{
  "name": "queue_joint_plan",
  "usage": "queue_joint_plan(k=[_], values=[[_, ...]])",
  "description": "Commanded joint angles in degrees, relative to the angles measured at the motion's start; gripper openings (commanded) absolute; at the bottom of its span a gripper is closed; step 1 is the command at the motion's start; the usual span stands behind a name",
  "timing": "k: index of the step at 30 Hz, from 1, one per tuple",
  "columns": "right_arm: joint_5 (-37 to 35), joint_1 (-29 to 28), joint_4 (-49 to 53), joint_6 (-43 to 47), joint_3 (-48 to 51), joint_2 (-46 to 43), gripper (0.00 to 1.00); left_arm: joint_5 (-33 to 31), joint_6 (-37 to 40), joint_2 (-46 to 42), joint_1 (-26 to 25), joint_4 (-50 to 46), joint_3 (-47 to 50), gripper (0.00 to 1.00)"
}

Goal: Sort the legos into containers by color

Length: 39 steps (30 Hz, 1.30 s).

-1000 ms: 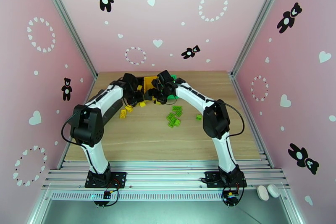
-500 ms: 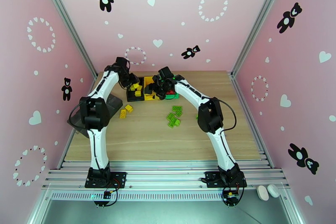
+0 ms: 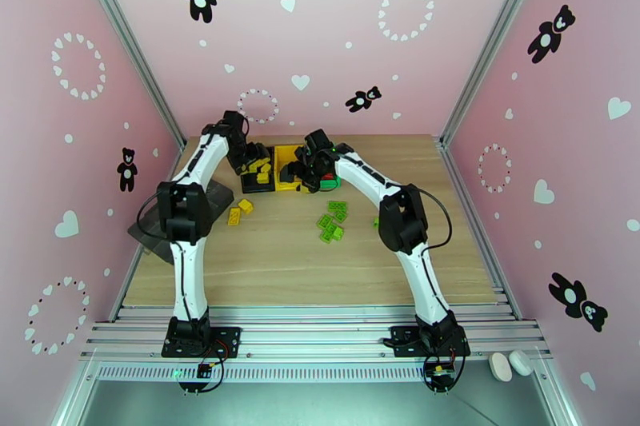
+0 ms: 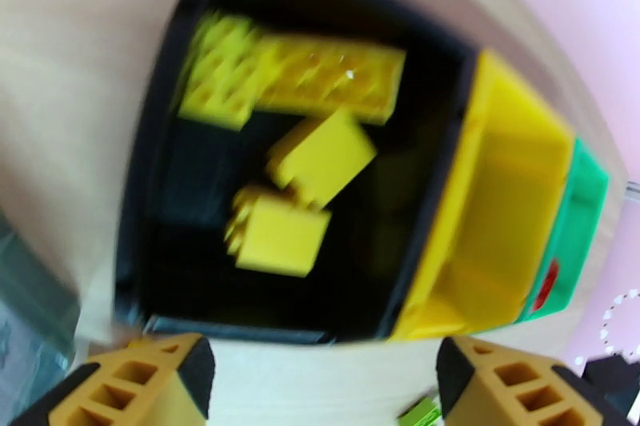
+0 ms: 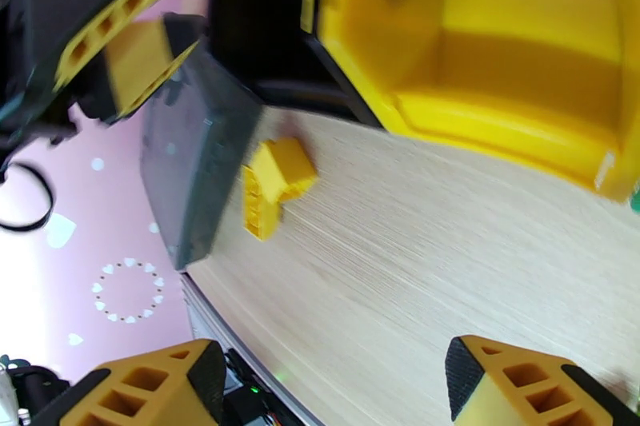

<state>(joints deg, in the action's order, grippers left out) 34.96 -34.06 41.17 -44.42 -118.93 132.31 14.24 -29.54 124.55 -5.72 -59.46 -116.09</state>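
Hovering over black bin (image 4: 152, 180) at far edge of tabletop (image 3: 280, 268): left gripper (image 4: 324, 372), jaws apart. Yellow legos (image 4: 320, 156) inside. Right gripper (image 5: 336, 376) apart too.

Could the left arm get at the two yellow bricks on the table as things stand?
Probably yes: the yellow bricks lie bare on the table beside the tray, just this side of the black bin, where the left gripper hangs open and empty.
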Motion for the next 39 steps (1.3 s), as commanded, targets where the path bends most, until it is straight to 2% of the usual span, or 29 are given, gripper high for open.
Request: queue_joint_plan(k=[1, 9, 18, 25, 39], values=[[-1.57, -1.1, 0.75, 1.4, 3.04, -5.46, 0.78, -2.68, 1.5, -8.64, 0.0, 2.71, 7.07, 0.78], [-2.97, -3.39, -0.57, 1.71, 9.37, -9.67, 0.78, -8.34, 2.81, -20.12, -0.57, 5.19, 25.85, 0.76], [-3.98, -5.99, 0.7, 3.5, 11.71, -11.68, 0.78, -13.17, 2.12, -25.15, -0.94, 7.89, 39.82, 0.73], [-4.88, -7.91, 1.89, 4.69, 12.28, -12.14, 0.77, -15.5, 2.56, -23.85, -0.96, 9.78, 44.07, 0.71], [-4.73, -7.69, 3.76, 6.35, 12.6, -12.67, 0.77, -16.89, 4.63, -17.81, -0.95, 12.27, 44.8, 0.64]])
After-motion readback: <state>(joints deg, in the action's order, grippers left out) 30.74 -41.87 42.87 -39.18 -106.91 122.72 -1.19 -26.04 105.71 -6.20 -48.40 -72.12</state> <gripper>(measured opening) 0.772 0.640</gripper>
